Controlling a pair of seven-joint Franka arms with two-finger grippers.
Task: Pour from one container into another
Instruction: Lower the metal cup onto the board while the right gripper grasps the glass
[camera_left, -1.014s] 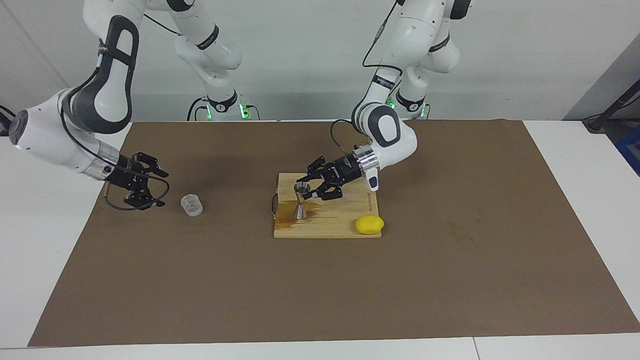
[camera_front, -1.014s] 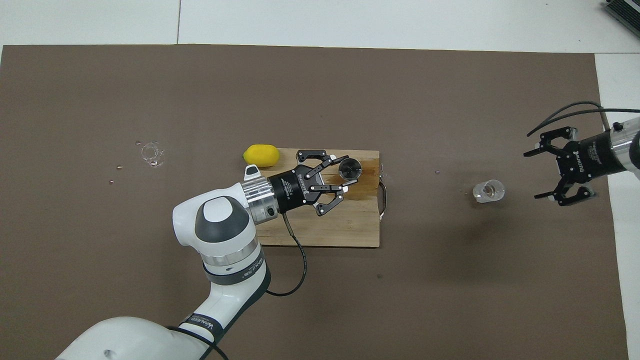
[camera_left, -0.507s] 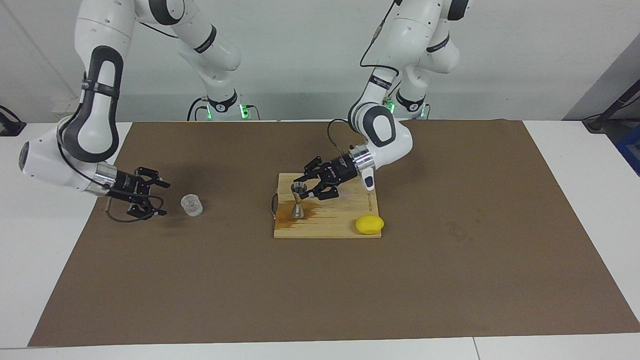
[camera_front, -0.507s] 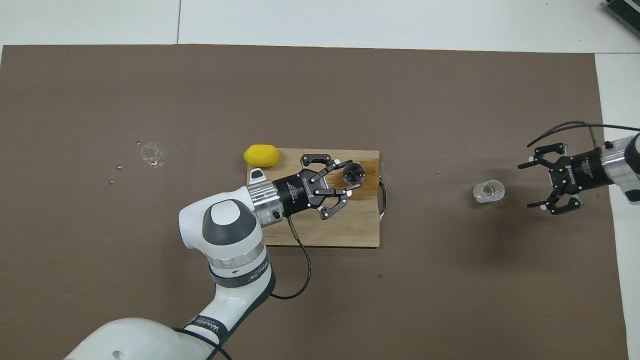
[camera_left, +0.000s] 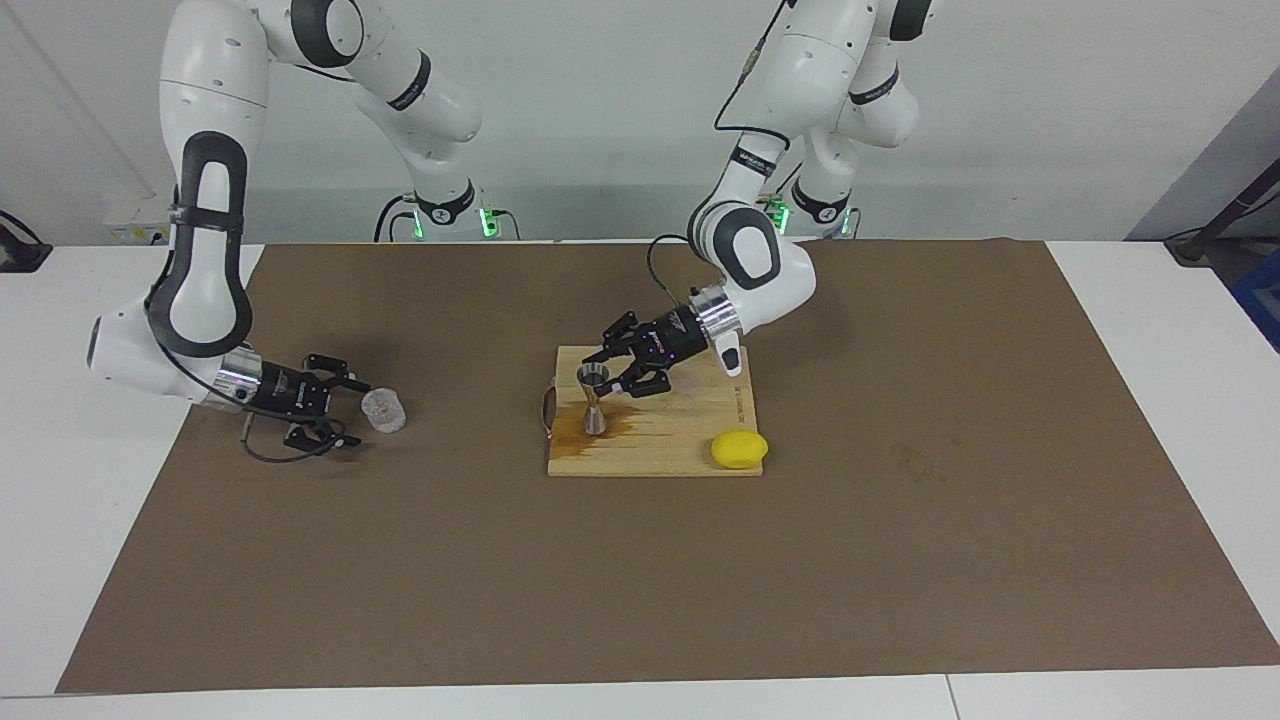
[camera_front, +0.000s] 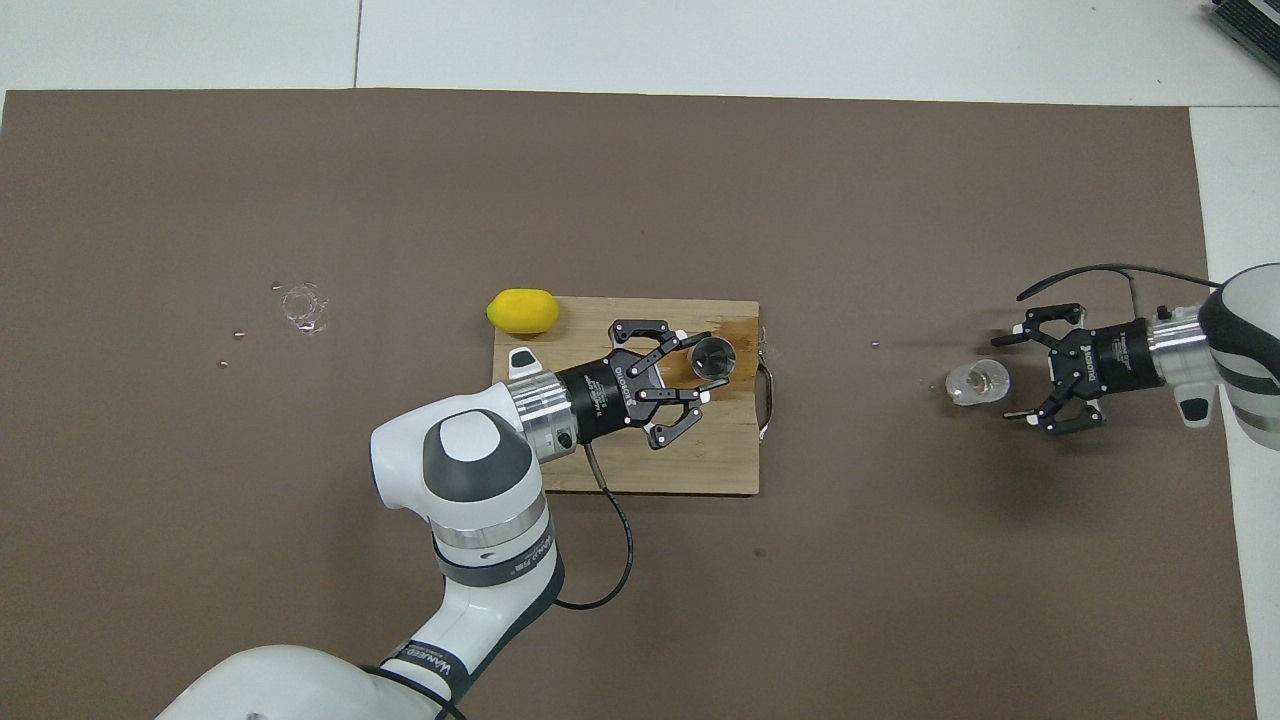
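On the brown mat (camera_left: 900, 560), glass tumbler (camera_left: 383, 410) sits just beside the open right tool (camera_left: 345, 412).

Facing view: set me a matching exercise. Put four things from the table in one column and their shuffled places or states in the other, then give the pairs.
1. steel jigger
2. glass tumbler
3. lemon
4. wooden cutting board

A. on the brown mat, just off the open right gripper
B. yellow, at a corner of the board
C. stained brown at one end
D. upright, gripped by the left gripper

Pairs: 1-D, 2-A, 3-B, 4-C
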